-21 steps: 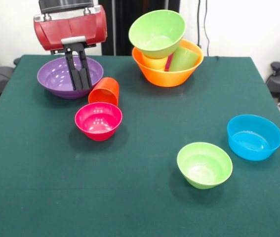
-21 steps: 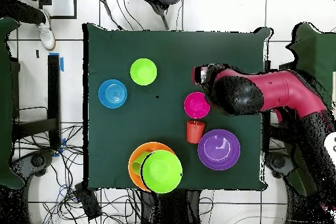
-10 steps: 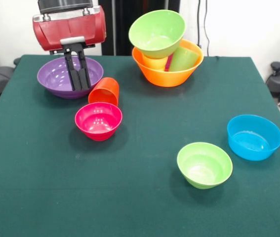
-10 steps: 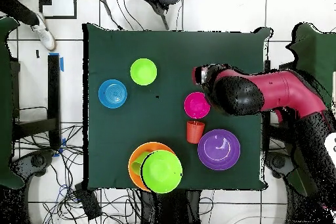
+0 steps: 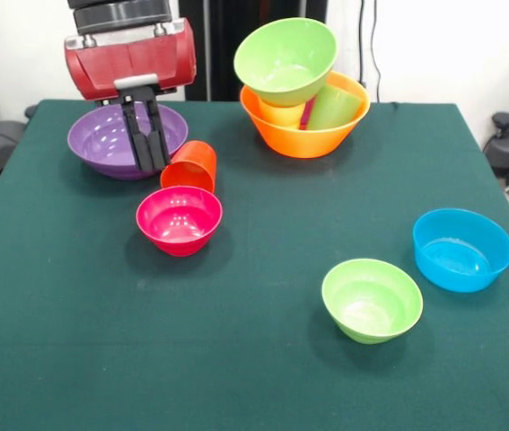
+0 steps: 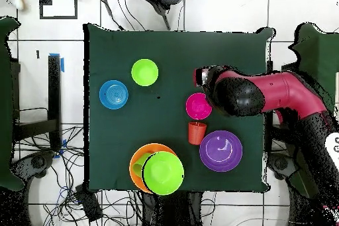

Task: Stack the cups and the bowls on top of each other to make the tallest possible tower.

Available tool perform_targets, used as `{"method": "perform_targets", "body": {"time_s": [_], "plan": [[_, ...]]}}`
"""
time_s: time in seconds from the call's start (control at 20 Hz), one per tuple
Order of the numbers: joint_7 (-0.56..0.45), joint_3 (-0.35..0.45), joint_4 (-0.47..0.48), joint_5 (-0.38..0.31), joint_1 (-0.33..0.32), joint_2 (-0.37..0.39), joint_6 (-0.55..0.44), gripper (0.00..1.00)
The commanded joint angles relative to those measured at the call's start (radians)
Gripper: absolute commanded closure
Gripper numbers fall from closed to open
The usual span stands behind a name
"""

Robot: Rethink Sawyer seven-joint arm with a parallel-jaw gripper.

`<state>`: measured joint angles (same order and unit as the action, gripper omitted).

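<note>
Green table cloth, no legible writing; closed, empty fingers beside orange-red cup, purple bowl.

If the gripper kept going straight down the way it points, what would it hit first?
Probably bare table. The gripper, fingers together, overlaps the purple bowl in the front view, but overhead the arm's head sits beside the pink bowl. Depth is unclear.

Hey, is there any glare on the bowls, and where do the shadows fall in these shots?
Front view: small white glints speckle the inside of the pink-red bowl and the purple bowl; soft shadows pool on the green cloth just beside the small light-green bowl and blue bowl. Overhead view: lighting looks flat, a faint glint shows in the purple bowl, shadows barely visible.
</note>
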<state>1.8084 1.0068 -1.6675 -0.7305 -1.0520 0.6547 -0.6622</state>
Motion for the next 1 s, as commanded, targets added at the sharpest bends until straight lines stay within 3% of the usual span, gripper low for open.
{"method": "perform_targets", "body": {"time_s": [0.05,0.45,0.7,1.0], "plan": [[-0.332,-0.006,0.027,-0.093,0.015,-0.047,-0.012,1.0],[-0.406,-0.037,0.025,-0.132,0.03,-0.067,-0.081,1.0],[-0.486,-0.068,0.013,-0.194,0.041,-0.068,-0.135,1.0],[-0.537,-0.082,0.024,-0.18,0.053,-0.067,-0.219,1.0]]}}
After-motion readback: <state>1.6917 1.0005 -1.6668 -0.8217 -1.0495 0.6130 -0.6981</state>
